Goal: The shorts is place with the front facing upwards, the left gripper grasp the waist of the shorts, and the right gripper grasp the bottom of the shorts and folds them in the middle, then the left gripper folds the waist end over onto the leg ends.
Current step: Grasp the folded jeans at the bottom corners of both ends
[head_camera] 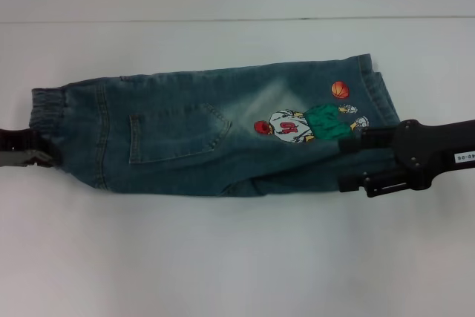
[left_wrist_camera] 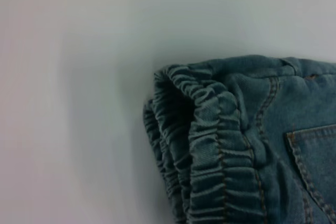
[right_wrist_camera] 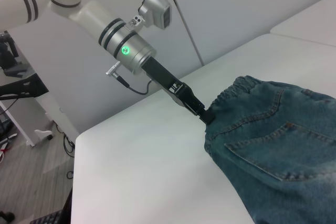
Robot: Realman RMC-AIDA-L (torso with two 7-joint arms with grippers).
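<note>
Shorts: small blue-green denim shorts (head_camera: pixel 215 135) folded lengthwise, flat on white table (head_camera: pixel 223 257)
Right gripper (head_camera: pixel 355 161): black, white-labelled arm – open above leg ends (head_camera: pixel 375 98)
Left gripper (head_camera: pixel 46 155): black – closing on elastic waist end (head_camera: pixel 48 113)

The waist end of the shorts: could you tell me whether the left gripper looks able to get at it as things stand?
Probably yes. The left gripper is already at the waist end of the shorts, and nothing lies between them. The right gripper is far off at the leg ends.
</note>
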